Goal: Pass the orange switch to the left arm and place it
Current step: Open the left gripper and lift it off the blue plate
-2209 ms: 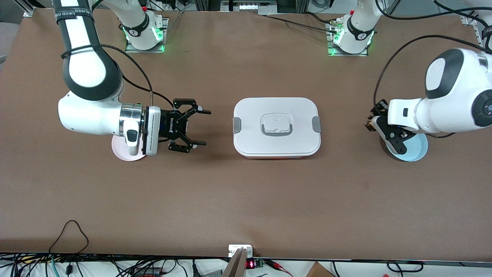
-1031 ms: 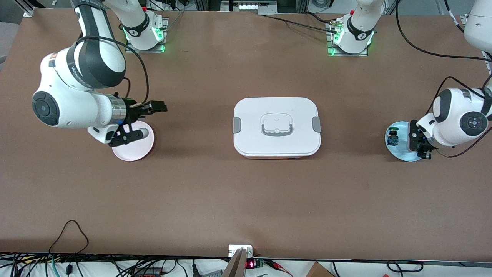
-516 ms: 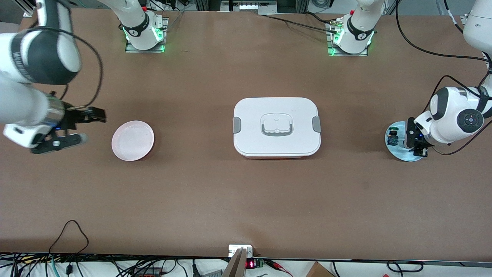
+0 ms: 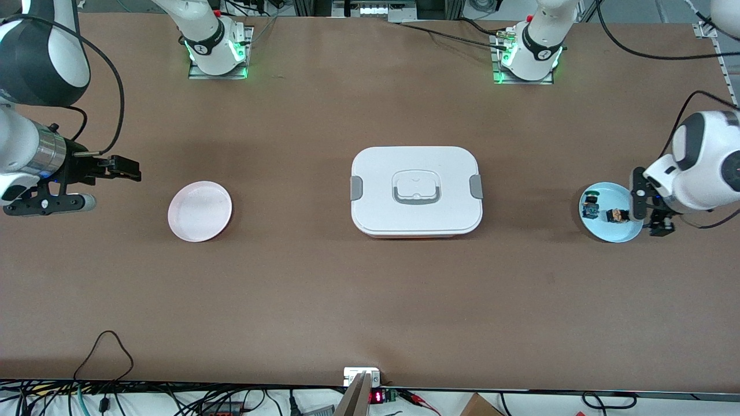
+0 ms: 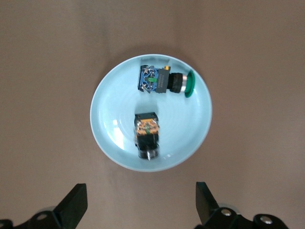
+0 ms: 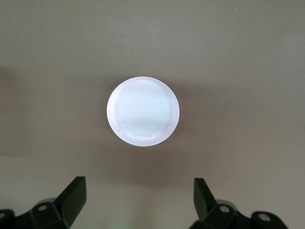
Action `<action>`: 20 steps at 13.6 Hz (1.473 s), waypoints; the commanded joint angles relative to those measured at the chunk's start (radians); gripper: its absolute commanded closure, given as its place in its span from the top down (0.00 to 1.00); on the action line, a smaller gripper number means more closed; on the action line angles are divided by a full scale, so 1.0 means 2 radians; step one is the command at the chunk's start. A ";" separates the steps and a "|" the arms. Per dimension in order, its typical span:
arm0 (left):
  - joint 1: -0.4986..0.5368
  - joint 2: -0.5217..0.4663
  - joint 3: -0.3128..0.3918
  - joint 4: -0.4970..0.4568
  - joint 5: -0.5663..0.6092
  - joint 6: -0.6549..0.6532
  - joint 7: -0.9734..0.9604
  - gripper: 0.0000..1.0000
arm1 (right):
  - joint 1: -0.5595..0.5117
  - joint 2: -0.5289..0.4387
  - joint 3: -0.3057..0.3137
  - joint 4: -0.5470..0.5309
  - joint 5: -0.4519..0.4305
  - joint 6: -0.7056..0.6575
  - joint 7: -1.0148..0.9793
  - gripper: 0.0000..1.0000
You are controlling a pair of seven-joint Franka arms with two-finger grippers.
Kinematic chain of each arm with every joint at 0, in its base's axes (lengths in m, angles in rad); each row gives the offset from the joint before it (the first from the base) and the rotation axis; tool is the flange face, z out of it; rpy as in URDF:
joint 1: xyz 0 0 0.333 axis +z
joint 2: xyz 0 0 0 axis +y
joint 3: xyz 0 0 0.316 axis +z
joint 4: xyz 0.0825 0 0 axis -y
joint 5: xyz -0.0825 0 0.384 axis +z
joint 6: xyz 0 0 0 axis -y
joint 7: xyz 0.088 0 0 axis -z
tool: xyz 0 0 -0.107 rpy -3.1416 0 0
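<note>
The orange switch lies on its side on a light blue plate at the left arm's end of the table. In the left wrist view the orange switch lies near the middle of the plate. My left gripper hangs open and empty just beside that plate, and its fingertips stand wide apart off the plate's rim. My right gripper is open and empty at the right arm's end, beside a pink plate. The white box sits mid-table between the two plates.
A black switch with a green cap and blue body lies on the blue plate beside the orange one; it also shows in the left wrist view. The pink plate holds nothing.
Both arms have swung back from the box toward their own ends of the table. The left gripper has moved off the blue plate, and the orange switch now lies uncovered on it.
</note>
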 commanded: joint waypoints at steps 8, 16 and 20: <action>-0.004 0.002 -0.135 0.247 -0.070 -0.321 -0.356 1.00 | -0.014 -0.083 0.011 -0.083 -0.002 0.056 0.047 1.00; -0.208 -0.102 0.082 0.196 -0.162 -0.267 -0.650 1.00 | -0.012 -0.080 0.015 -0.066 -0.003 0.051 0.033 1.00; -0.294 -0.197 0.213 0.048 -0.241 -0.110 -0.769 1.00 | -0.012 -0.083 0.015 -0.066 -0.002 0.034 0.027 1.00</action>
